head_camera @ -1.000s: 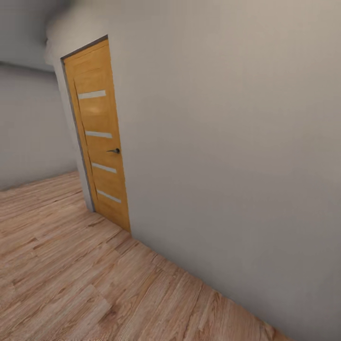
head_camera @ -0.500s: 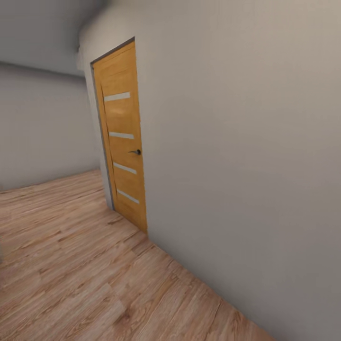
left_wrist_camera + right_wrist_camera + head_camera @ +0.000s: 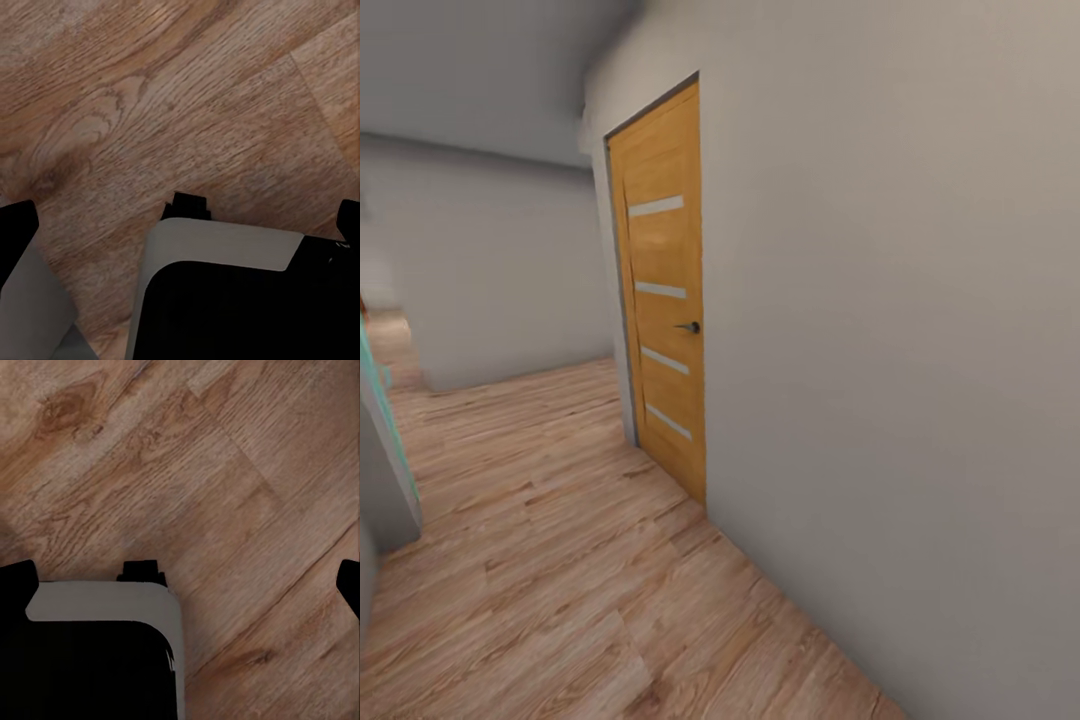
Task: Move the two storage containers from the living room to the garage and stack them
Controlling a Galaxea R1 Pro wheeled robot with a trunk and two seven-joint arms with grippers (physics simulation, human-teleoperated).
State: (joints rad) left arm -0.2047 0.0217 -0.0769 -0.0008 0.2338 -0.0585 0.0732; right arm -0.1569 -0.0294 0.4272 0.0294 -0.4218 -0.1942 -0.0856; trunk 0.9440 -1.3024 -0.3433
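Hallway, no bins here. Orange wooden door [image 3: 662, 290] with four pale slats set in grey wall [image 3: 880, 300]; light wood-plank floor [image 3: 550, 580] below. Both claws spread apart, empty, over planks.

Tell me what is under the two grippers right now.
Light wood-plank flooring lies below both, and it holds nothing there. A grey-and-black part of the robot covers some floor, so that patch stays unseen.

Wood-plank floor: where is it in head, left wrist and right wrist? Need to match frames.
Head view: the wood-plank floor takes the lower left, running up to the orange door and the pale wall.
Left wrist view: the floor lies beyond a grey-and-black robot part.
Right wrist view: the floor lies beyond and beside a similar part.
Shared landmark: the plank grain and seams.
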